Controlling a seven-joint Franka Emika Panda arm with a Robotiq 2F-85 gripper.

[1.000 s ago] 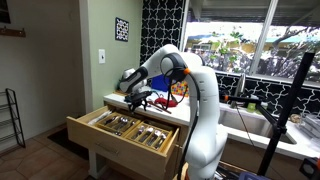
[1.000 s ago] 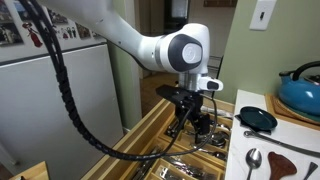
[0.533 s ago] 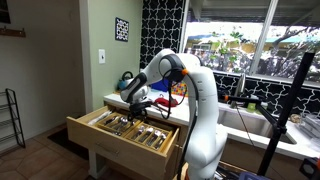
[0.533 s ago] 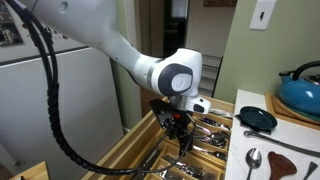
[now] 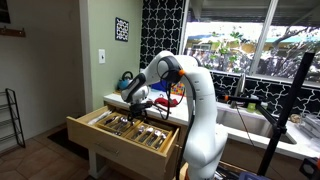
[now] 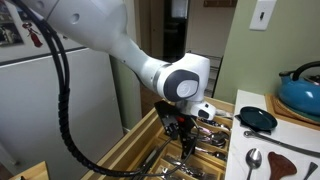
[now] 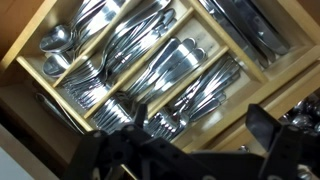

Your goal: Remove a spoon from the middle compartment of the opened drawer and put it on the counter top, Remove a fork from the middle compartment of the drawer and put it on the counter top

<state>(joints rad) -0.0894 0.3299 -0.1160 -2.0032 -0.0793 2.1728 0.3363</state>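
The drawer (image 5: 120, 133) stands pulled open under the counter top (image 6: 292, 168). In the wrist view its wooden divider (image 7: 205, 62) holds several rows of forks, spoons and knives. The middle compartment (image 7: 168, 68) is full of silver cutlery, with fork heads (image 7: 95, 92) in the row beside it. My gripper (image 7: 190, 150) hangs just above the cutlery with its dark fingers spread wide and nothing between them. It shows low over the drawer in both exterior views (image 5: 135, 104) (image 6: 184, 137). One spoon (image 6: 253, 159) lies on the counter top.
On the counter stand a blue kettle (image 6: 301, 90), a small dark pan (image 6: 257, 119) and a dark long-handled utensil (image 6: 288, 147). A fridge (image 6: 60, 100) stands beyond the drawer. A sink and tripod (image 5: 285, 110) are on the arm's far side.
The gripper has come down from higher above the drawer to just over the cutlery. Its fingers have stayed open.
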